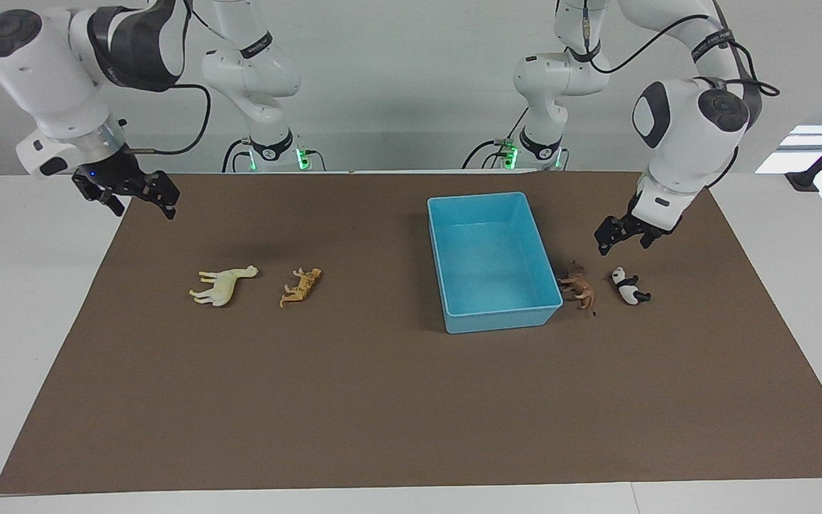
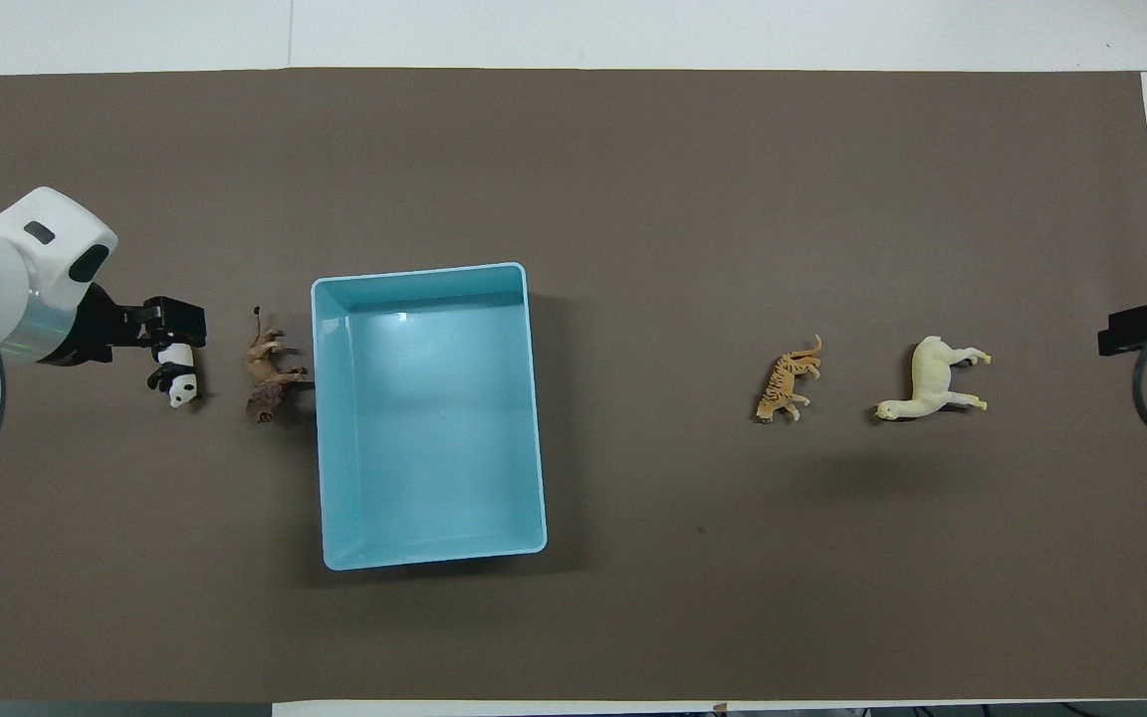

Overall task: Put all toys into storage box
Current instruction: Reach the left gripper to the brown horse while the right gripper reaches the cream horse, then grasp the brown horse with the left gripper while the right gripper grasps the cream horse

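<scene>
**Four toys out, box empty**

Nearest, lower centre: storage box [image 1: 491,263], empty on counter [image 1: 411,414]. Beside it at right, brown toy [image 1: 579,284], panda [image 1: 628,286]; left gripper [image 1: 623,238] above, apparently parted for panda. Mid-left: striped toy [image 1: 302,285], cream toy [image 1: 223,285]. Upper left: right gripper [image 1: 141,201] moving, spread.

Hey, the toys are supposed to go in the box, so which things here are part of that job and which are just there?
Part of the job:
panda
brown figurine
striped figurine
cream figurine
blue storage box, nothing in it yet
left gripper, over the panda
right gripper, on the move

Just there:
brown mat
</scene>
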{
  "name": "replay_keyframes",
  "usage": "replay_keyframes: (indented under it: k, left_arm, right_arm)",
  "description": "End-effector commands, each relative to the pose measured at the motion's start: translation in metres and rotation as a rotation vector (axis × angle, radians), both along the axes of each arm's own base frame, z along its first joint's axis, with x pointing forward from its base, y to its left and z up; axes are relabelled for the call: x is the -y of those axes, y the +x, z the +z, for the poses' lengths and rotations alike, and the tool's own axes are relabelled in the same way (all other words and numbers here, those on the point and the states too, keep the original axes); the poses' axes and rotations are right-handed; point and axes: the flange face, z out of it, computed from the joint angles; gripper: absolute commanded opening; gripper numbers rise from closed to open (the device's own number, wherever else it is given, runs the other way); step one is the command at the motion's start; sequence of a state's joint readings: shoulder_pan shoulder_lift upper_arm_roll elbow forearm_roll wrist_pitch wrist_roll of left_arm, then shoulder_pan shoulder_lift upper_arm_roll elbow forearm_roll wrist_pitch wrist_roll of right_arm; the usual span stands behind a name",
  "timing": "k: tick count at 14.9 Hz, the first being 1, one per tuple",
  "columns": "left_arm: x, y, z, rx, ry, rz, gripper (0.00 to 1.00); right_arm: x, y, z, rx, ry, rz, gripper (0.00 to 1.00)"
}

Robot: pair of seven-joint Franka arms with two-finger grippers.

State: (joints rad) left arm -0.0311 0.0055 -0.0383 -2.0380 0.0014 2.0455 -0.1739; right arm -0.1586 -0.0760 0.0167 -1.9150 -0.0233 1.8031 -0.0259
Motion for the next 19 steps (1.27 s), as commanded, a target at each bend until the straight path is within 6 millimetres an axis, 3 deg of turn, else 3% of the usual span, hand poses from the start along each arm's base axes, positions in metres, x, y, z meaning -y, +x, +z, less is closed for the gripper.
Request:
replay_keyframes:
  k: [1,3,6,8,10,13,19]
  left_arm:
    - [-0.003,0.003,-0.05,0.037,-0.001,0.146,1.0]
    - [-0.002,0.0,-0.069,0.031,-0.002,0.187,1.0]
    - [0.002,-0.008,-0.085,0.041,-0.005,0.205,1.0]
    - [0.003,-0.015,-0.096,0.029,-0.004,0.234,1.0]
    - [0.003,-0.025,-0.109,0.032,-0.004,0.244,1.0]
    - [0.011,-0.027,-0.111,0.036,-0.006,0.272,1.0]
    - [0.014,-0.024,-0.12,0.072,-0.017,0.271,0.98]
  right_arm:
    - [-0.035,0.01,-0.052,-0.028,-0.002,-0.039,1.0]
    - [-0.035,0.019,-0.088,0.001,-0.002,-0.04,1.0]
    - [-0.037,0.012,-0.147,0.076,-0.004,-0.028,1.0]
    - [-0.037,0.013,-0.17,0.09,-0.002,-0.029,1.0]
    - [-0.039,0.014,-0.186,0.095,-0.001,-0.026,1.0]
    - [-0.039,0.008,-0.205,0.114,-0.001,-0.032,1.0]
    - [-0.039,-0.002,-0.215,0.092,0.002,-0.094,1.0]
